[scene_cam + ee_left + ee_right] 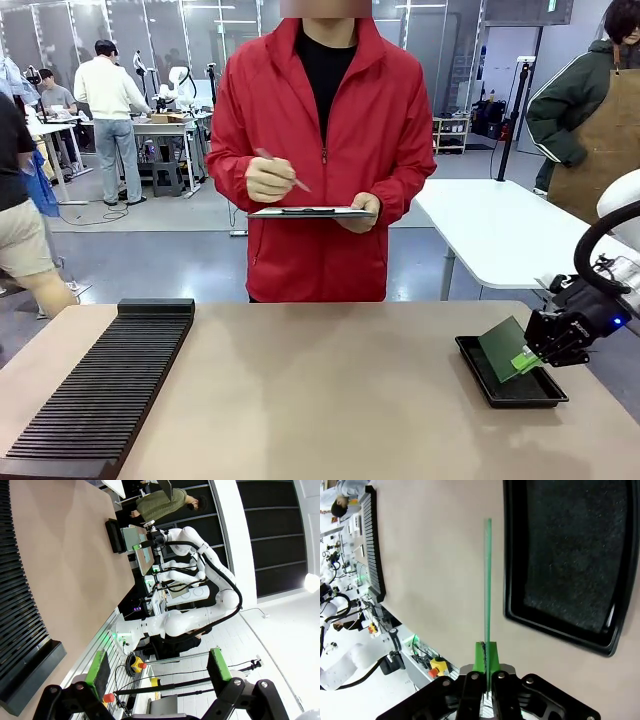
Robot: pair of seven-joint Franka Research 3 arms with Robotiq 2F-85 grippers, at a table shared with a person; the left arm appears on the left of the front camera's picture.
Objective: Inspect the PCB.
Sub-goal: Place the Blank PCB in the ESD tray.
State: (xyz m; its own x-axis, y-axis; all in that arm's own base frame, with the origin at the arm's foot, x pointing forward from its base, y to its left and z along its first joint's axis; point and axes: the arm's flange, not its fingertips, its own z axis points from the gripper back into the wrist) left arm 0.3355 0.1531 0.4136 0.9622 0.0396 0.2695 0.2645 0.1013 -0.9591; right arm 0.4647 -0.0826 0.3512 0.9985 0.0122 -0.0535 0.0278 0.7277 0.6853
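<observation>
The right claw [484,672] was clamped on one edge of the PCB [487,580], which stood edge-on before its camera, beside the black tray [620,605]. From the front, the PCB [503,348] hung tilted over that tray [480,385] at the desk's [330,400] right side. With only a thin edge pinched, the board could slip or twist out if swung quickly. The left claw [157,667] hung with fingers apart, holding nothing. The person held a tablet [310,212] and pen.

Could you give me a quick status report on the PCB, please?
Right gripper shut on PCB, tilted above black tray. Left gripper open, idle. Nothing in the way.
</observation>
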